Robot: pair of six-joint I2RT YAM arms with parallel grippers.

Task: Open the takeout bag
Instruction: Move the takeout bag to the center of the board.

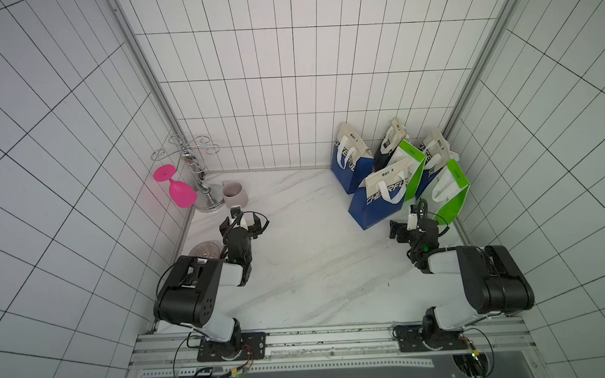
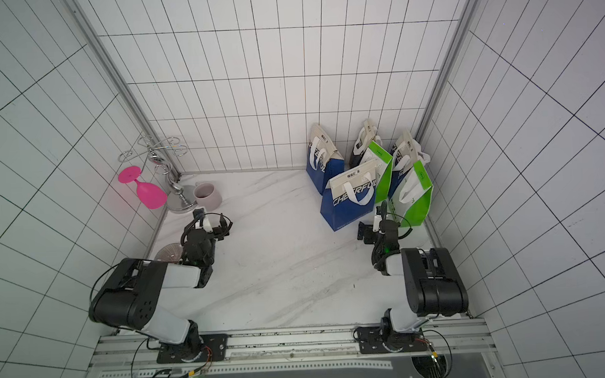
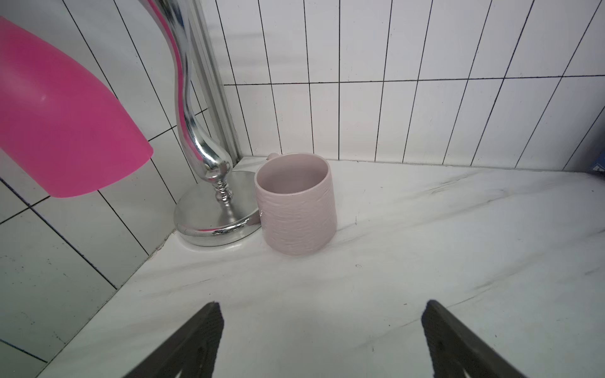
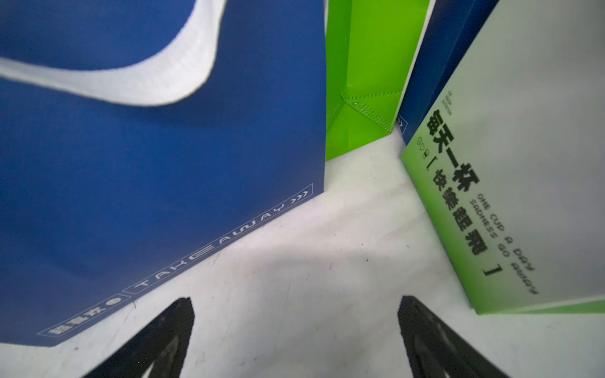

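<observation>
Several takeout bags stand at the back right in both top views. The nearest is blue [image 1: 379,204] [image 2: 349,203] with white handles hanging down its front. A green and white bag [image 1: 450,194] [image 2: 413,197] stands to its right. My right gripper [image 1: 415,223] [image 2: 381,225] is open just in front of the gap between these two. In the right wrist view the blue bag [image 4: 147,180] and the green bag [image 4: 523,163] flank bare tabletop beyond the open gripper [image 4: 294,302]. My left gripper [image 1: 242,221] [image 2: 208,226] [image 3: 322,307] is open and empty, far from the bags.
A pale pink mug [image 1: 234,194] [image 3: 296,203] stands just beyond the left gripper, beside a chrome glass rack [image 1: 203,190] [image 3: 212,216] that holds a pink goblet [image 1: 179,190] [image 3: 59,121]. A clear glass [image 1: 205,249] lies under the left arm. Tiled walls close three sides.
</observation>
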